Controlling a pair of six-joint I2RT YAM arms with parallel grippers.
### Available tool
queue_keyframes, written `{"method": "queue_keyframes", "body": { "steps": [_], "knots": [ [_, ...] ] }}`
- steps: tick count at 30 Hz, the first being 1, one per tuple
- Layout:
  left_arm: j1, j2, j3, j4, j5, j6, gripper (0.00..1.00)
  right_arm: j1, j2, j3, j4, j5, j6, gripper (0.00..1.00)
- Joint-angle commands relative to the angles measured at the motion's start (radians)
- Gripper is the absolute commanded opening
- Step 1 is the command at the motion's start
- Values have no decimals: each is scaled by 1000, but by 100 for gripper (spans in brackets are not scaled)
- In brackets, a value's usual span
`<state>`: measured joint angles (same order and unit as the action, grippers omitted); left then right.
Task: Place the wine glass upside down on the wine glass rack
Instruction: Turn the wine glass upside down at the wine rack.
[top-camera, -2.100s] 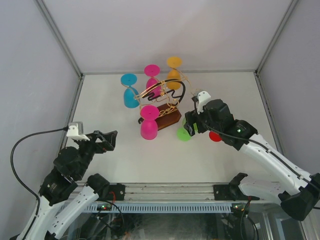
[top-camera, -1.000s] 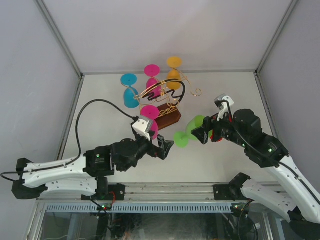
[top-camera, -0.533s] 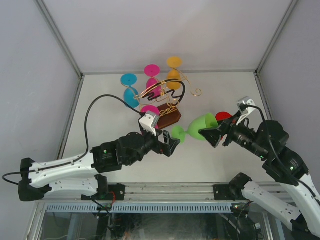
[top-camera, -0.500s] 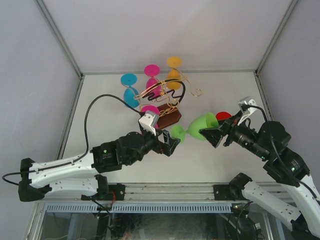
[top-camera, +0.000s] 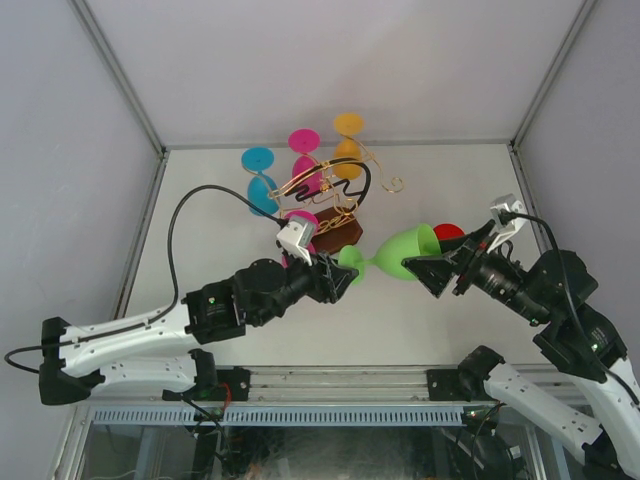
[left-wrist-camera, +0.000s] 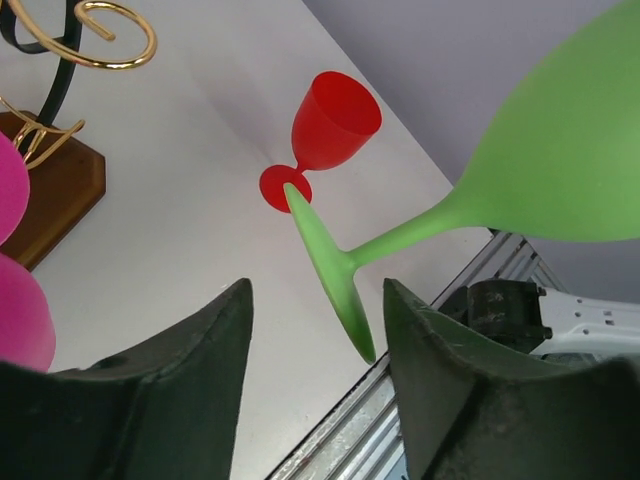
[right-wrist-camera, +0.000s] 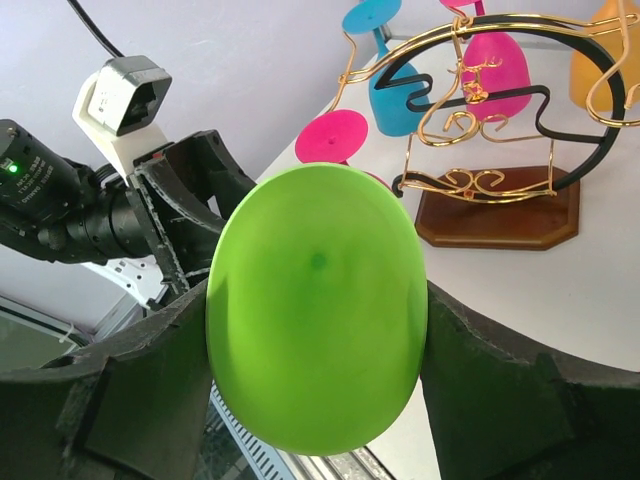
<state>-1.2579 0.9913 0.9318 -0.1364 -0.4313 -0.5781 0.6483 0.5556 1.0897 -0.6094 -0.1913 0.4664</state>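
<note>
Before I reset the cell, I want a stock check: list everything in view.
wine glass rack: one, gold wire, black band, brown wooden base, far middle of table.
pink wine glasses: two, foot up, at the rack's back and front.
blue wine glass: one, foot up, rack's left.
orange wine glass: one, foot up, rack's back right.
red wine glass: one, on table by right arm.
green wine glass: one, held sideways between the claws.
left claw: one, black, open, at the green wine glass's foot.
right claw: one, black, shut on its bowl.
</note>
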Motion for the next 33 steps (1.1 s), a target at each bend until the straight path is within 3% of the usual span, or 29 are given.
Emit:
{"method": "queue_keyframes", "body": {
  "steps": [1, 9, 11, 19, 24, 28, 33],
  "knots": [
    [6, 3, 45, 69, 33, -5, 52, -4, -16, 33, 58, -2, 20, 68],
    [6, 16, 40, 88, 26, 4, 10, -4, -36, 32, 53, -37, -16, 69],
    [8, 11, 31, 99, 17, 10, 1, -4, -36, 32, 50, -69, -34, 73],
    [14, -54, 33, 26, -68, 150, 0, -3, -58, 52, -19, -93, -124, 96],
    [13, -109, 31, -63, -98, 304, 0, -4, -73, 72, -64, -87, -184, 98],
    [14, -157, 24, -125, -14, 446, 0, -4, -84, 59, -68, -18, -261, 100],
    [14, -192, 38, -236, 88, 590, 5, -4, -134, -73, 101, -2, -362, 100]
  ]
}}
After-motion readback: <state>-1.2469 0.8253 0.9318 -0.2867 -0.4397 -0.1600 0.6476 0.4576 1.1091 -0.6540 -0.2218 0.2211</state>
